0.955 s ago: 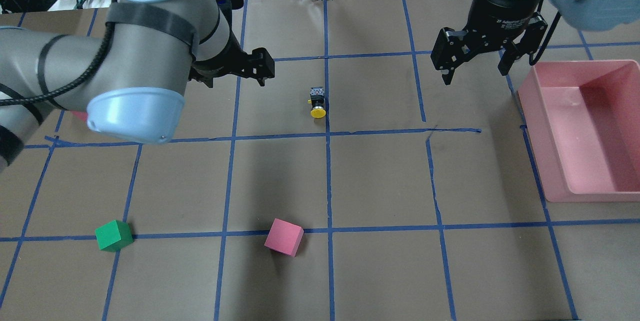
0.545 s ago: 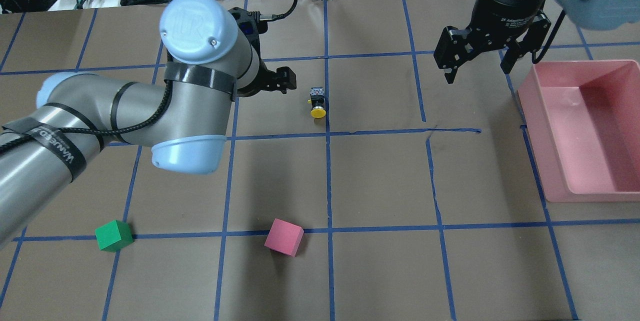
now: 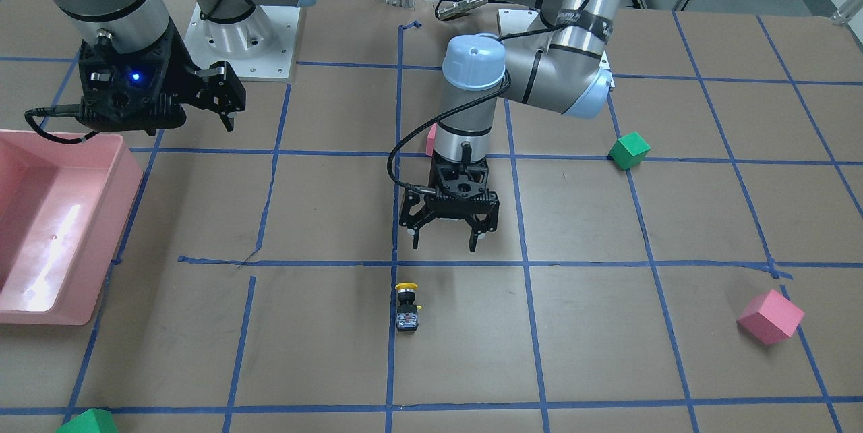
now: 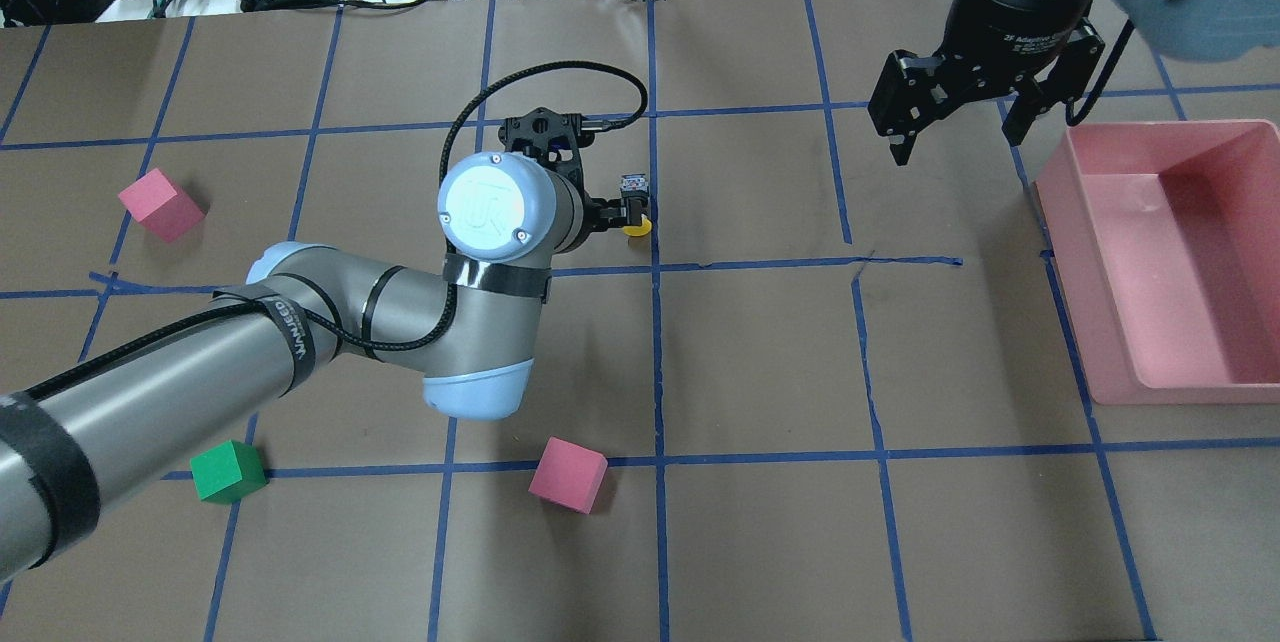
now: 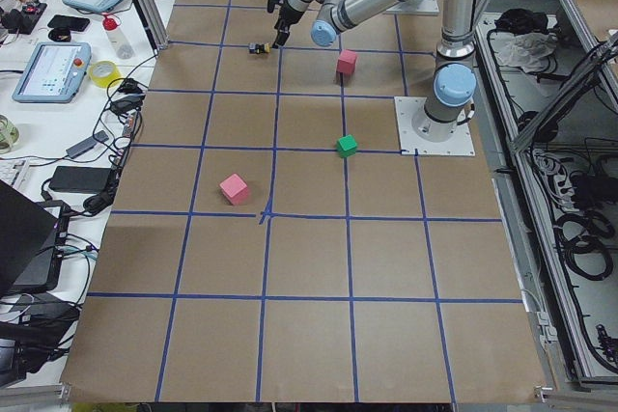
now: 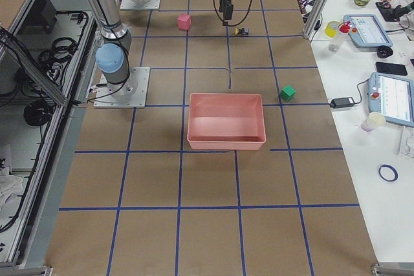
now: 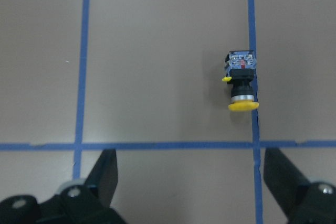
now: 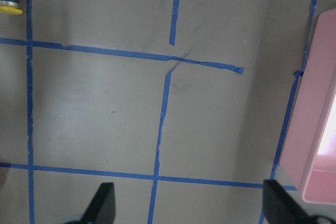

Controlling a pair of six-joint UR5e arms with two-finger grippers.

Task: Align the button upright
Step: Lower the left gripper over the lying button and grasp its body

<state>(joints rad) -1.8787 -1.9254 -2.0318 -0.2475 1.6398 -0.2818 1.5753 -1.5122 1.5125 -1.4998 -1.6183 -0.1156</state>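
The button [image 3: 406, 308] lies on its side on a blue tape line, with its yellow cap toward the robot. It also shows in the overhead view [image 4: 636, 205] and in the left wrist view [image 7: 241, 82]. My left gripper [image 3: 445, 245] is open and empty. It points down and hovers above the table, just on the robot's side of the button and slightly to its left. In the left wrist view the button sits ahead of the open fingers [image 7: 105, 174], right of centre. My right gripper [image 4: 950, 147] is open and empty, far off near the bin.
A pink bin [image 4: 1100, 342] stands at the right edge. A pink cube [image 4: 568, 474] and a green cube [image 4: 228, 471] sit near the front, and another pink cube [image 4: 160, 206] at the left. Blue tape lines grid the brown table.
My left arm has swung right and turned its wrist downward, bringing the gripper from the left to just beside the button. The button and the right gripper have hardly moved.
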